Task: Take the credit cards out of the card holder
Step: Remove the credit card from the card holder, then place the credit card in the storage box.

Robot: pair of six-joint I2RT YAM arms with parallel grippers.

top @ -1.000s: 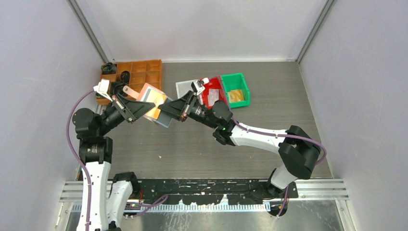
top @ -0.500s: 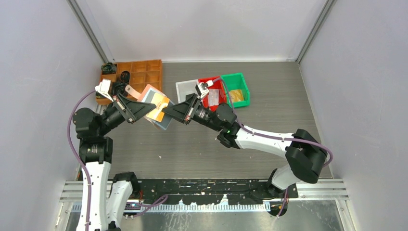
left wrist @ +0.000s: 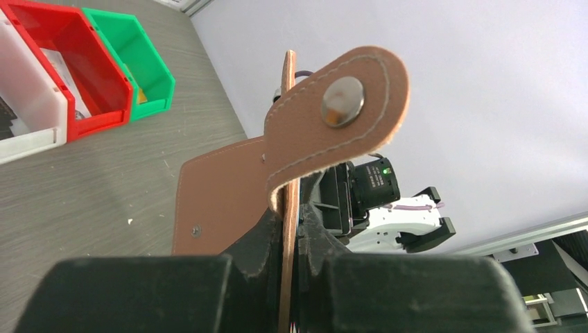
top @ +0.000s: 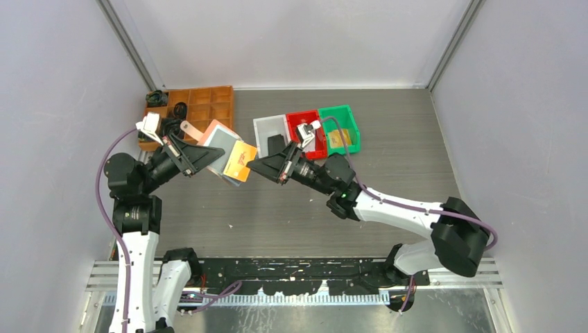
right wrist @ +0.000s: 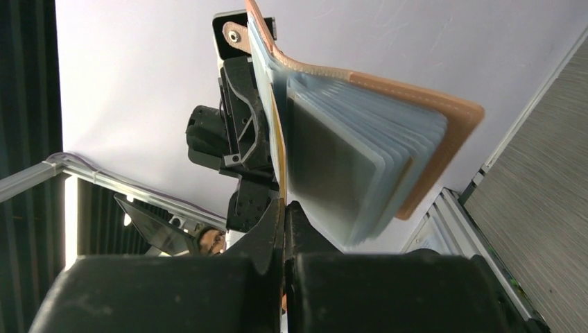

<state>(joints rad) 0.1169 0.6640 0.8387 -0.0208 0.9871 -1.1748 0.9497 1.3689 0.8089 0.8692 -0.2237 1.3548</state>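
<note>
My left gripper [top: 208, 158] is shut on the salmon-pink card holder [top: 218, 139], held in the air at the left; its cover and snap tab [left wrist: 333, 118] fill the left wrist view. Its grey pockets [right wrist: 347, 166] fan open in the right wrist view. My right gripper [top: 254, 166] is shut on a yellowish-orange credit card [top: 239, 161], which sticks out of the holder toward the right; only its thin edge [right wrist: 277, 149] shows in the right wrist view. A whitish card [top: 307, 139] lies in the red bin and a yellowish one [top: 340, 138] in the green bin.
White [top: 265, 126], red [top: 320, 144] and green [top: 351, 119] bins stand in a row at the table's middle back. A brown compartment tray [top: 204, 104] sits at the back left. Grey walls close the table on three sides.
My right gripper has moved right and toward the near edge, drawing the orange card further out of the holder. The left gripper has kept the holder nearly still.
</note>
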